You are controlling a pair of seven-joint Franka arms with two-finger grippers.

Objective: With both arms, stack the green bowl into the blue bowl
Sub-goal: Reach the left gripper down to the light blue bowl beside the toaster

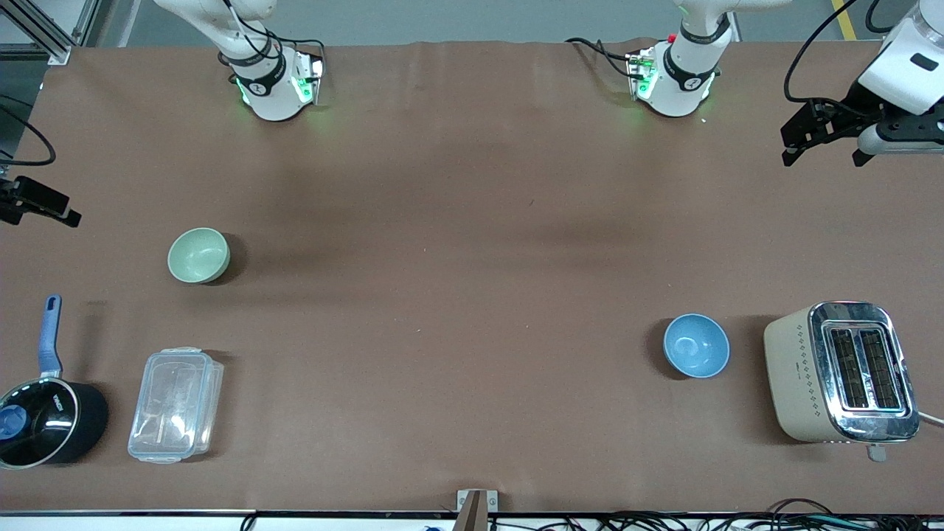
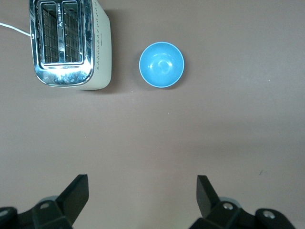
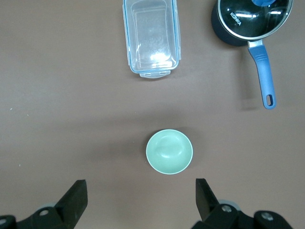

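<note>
Nothing is stacked yet: both bowls, green (image 1: 198, 255) and blue (image 1: 696, 345), are sitting apart near opposite worktop ends while the left tool (image 1: 826, 144) and right tool (image 1: 40, 206) are hovering released.

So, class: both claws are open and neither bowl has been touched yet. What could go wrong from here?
1. The green bowl and the blue bowl sit at different ends of the table, so the carry is long and the smooth bowl might slip.
2. The toaster stands beside the blue bowl; the left claw could bump it.
3. The right claw might knock the saucepan or the clear container.
</note>
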